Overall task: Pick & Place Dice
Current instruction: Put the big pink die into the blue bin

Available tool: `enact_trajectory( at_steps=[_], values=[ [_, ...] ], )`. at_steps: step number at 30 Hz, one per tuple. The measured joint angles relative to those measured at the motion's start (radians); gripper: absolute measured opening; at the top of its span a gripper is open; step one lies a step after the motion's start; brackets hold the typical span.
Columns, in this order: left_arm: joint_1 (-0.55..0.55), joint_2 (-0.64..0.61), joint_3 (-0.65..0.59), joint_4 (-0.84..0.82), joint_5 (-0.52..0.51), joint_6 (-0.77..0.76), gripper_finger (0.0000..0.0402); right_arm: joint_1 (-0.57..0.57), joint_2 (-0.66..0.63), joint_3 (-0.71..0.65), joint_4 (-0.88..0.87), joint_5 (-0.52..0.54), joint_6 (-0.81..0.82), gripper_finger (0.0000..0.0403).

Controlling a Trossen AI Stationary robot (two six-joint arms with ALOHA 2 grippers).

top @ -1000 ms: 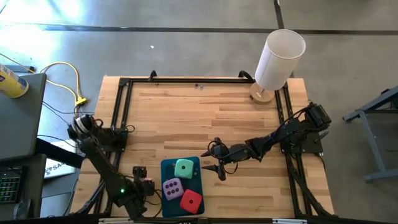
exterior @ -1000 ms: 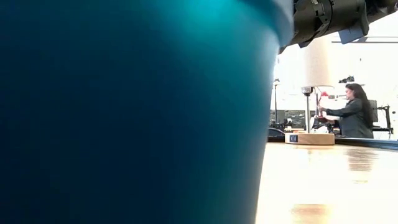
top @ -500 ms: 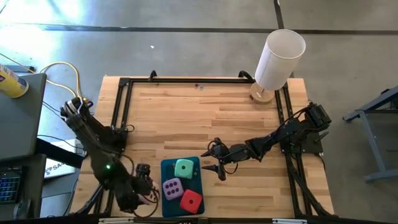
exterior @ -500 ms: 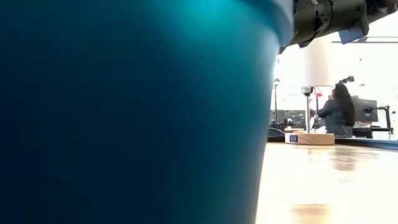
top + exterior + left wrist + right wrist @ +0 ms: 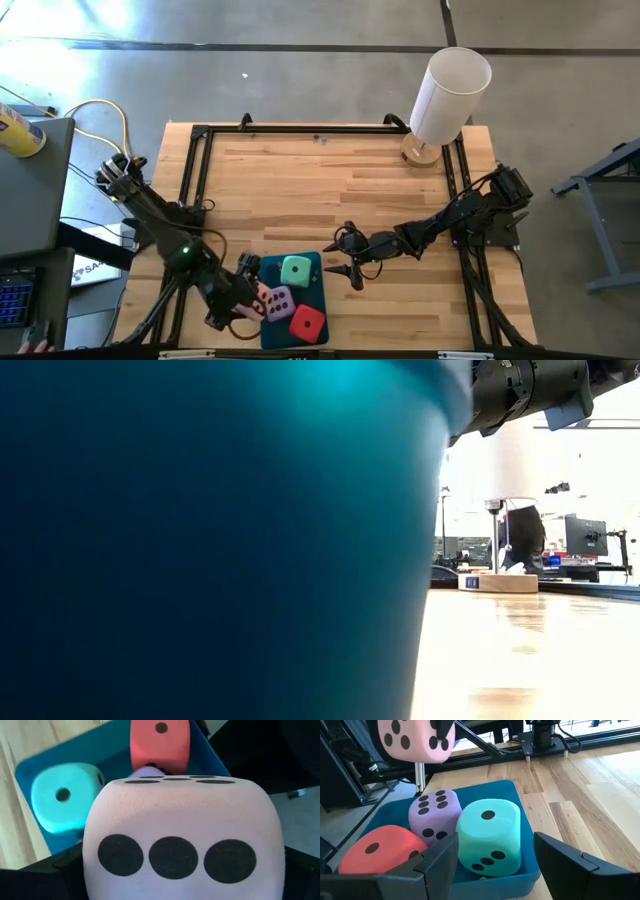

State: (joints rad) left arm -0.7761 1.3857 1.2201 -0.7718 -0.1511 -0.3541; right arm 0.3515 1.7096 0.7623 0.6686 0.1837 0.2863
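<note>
Change: my left claw [image 5: 262,297] has swung in from the surface's near-left corner, where it sat a second ago, and now hangs over the left edge of the teal tray [image 5: 316,262].
Left claw: pinching the pale pink die [image 5: 265,295] between widely set fingers; in the left wrist view the pink die fills the frame with a row of 3 pips toward the camera.
Pink die: aloft, not yet touching the tray; the right wrist view shows it hanging above the tray's far corner, clear of the other 3.
Dice in tray: mint green die [image 5: 296,270] at the far end, lilac purple die [image 5: 279,301] and red die [image 5: 308,322] at the near end, packed close.
Right claw [image 5: 344,260]: parked just beside the tray's right side, fingers spread, nothing between them.
Meaning: I judge this is the 4th and last die on its way in; 3 are placed.
Next: I would lower it into the free spot beside the purple die, then let go.
Risk: the tray is crowded, so the soft cube may perch on a neighbour.
</note>
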Motion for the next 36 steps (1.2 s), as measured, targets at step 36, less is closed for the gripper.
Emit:
enact_trajectory(
  at_steps=[36],
  values=[
    [0.145,0.325,0.364,-0.32,-0.01,0.324,0.0396,0.0,0.0,0.0,-0.015,-0.003,-0.003,0.0249]
  ],
)
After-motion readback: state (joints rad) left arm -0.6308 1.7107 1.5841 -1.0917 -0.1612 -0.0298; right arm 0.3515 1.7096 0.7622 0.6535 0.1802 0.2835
